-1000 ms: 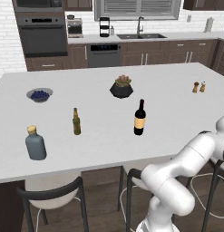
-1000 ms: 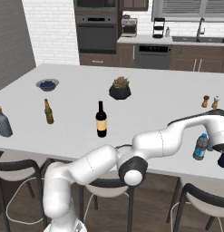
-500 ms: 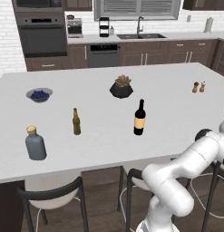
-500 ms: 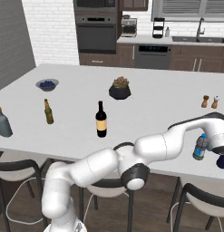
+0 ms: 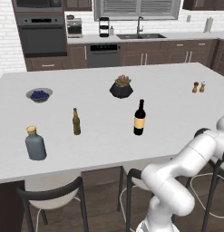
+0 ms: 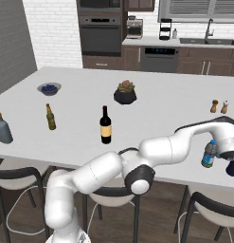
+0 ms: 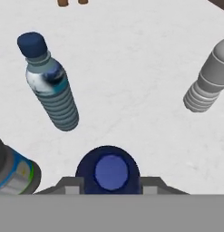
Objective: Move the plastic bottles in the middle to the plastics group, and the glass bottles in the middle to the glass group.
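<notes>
Directly between the fingers (image 7: 109,190), water bottle (image 7: 108,170), neighbours close.

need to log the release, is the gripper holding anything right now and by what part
Cannot be told. The gripper sits straight over the water bottle, its fingers flanking the blue cap, but contact isn't visible.

On the island counter (image 5: 99,131), the wine bottle (image 5: 139,118) stands right of the beer bottle (image 5: 76,122) and flask (image 5: 35,143).
</notes>
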